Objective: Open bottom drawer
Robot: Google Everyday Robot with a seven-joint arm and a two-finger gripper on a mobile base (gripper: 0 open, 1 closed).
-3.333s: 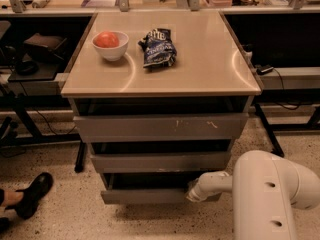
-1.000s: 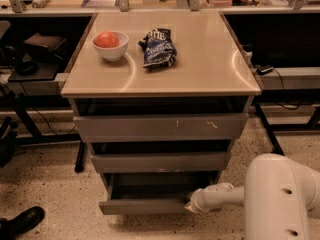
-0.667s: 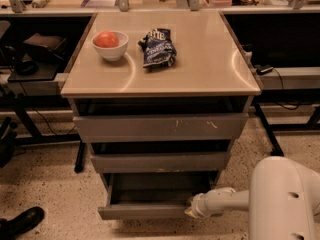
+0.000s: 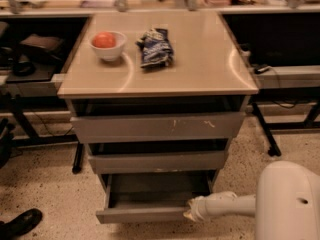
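Your gripper sits low against the right end of the bottom drawer front, touching it, and you cannot tell whether it is spread or clamped there. That drawer stands out beyond the two wider grey fronts above it, its shallow tray showing. On the worktop rest a white bowl and a crumpled bag.

Nothing here can be read: no word, number or brand. The dark snack bag on the worktop, well above the hand and a little to its left, carries pale print I cannot make out. The hand sits at the right end of the bottom drawer front.
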